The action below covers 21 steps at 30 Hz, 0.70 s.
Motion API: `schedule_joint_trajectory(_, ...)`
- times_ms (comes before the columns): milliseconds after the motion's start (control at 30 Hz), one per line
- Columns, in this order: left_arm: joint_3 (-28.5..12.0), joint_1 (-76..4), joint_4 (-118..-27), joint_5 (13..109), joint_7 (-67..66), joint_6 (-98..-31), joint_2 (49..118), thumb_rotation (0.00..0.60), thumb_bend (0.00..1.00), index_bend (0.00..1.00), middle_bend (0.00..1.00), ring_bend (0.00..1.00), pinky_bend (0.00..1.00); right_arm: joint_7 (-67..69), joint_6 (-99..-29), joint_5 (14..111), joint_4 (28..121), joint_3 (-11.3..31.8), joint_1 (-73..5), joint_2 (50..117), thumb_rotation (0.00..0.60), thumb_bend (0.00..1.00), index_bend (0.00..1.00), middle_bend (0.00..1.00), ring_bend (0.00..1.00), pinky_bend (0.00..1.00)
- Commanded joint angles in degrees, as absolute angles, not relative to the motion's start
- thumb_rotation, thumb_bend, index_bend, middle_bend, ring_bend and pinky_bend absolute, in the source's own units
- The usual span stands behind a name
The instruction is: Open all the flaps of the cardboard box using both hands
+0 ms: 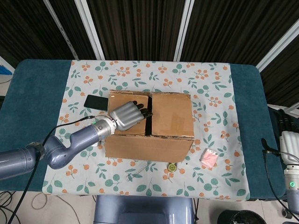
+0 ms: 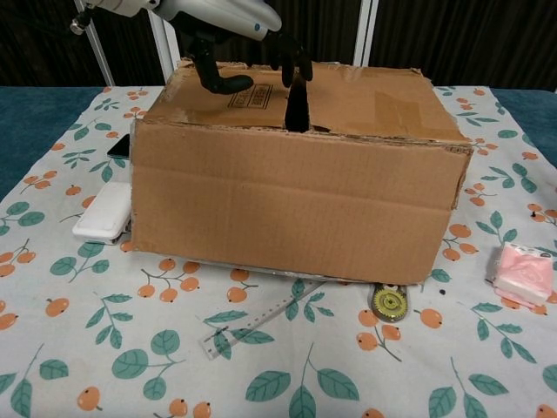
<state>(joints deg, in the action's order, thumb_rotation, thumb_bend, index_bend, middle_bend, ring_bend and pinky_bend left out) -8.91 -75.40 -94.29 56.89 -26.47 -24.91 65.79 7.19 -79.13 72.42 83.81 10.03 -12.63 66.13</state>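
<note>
The cardboard box (image 1: 161, 140) (image 2: 296, 200) stands mid-table on the flowered cloth, its two top flaps lying flat with a narrow dark gap between them. My left hand (image 1: 127, 115) (image 2: 228, 26) lies over the left flap (image 1: 130, 122), fingers apart. Its fingertips (image 1: 145, 113) (image 2: 294, 68) reach the gap at the flap's inner edge and hold nothing. The right flap (image 1: 171, 115) is untouched. My right hand (image 1: 281, 122) hangs off the table's right side, far from the box; its dark fingers barely show.
A black phone (image 1: 95, 101) lies left of the box at the back. A white block (image 2: 104, 212) sits against the box's left side. In front lie a clear ruler (image 2: 246, 329) and a small round yellow object (image 2: 389, 302). A pink packet (image 1: 210, 157) is at the front right.
</note>
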Motion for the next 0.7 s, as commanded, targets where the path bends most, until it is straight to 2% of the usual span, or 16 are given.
schedule_joint_trajectory(33, -8.17, -76.66, -93.93, 56.53, -26.92, -25.28, 66.62, 0.600, 0.62, 0.09, 0.16, 0.14, 0.26, 7.27, -78.99, 72.52, 83.75, 10.12, -12.56, 66.16, 0.600, 0.39, 0.00, 0.00, 0.00, 0.18)
schedule_joint_trajectory(267, -6.71, -78.71, -93.24, 58.72, -27.11, -24.62, 67.59, 0.600, 0.62, 0.09, 0.15, 0.13, 0.21, 7.29, -78.81, 72.91, 83.52, 10.39, -12.39, 66.28, 0.600, 0.39, 0.00, 0.00, 0.00, 0.18)
schedule_joint_trajectory(433, -5.59, -79.56, -92.74, 60.55, -26.07, -22.75, 67.61, 0.600, 0.63, 0.12, 0.19, 0.09, 0.18, 7.36, -78.81, 73.06, 83.37, 10.63, -12.24, 66.40, 0.600, 0.39, 0.00, 0.00, 0.00, 0.18)
schedule_joint_trajectory(700, -4.39, -79.94, -91.90, 63.06, -24.27, -22.21, 68.00, 0.600, 0.63, 0.14, 0.22, 0.10, 0.19, 7.36, -78.51, 73.08, 83.31, 10.90, -12.05, 66.53, 0.600, 0.40, 0.00, 0.00, 0.00, 0.18)
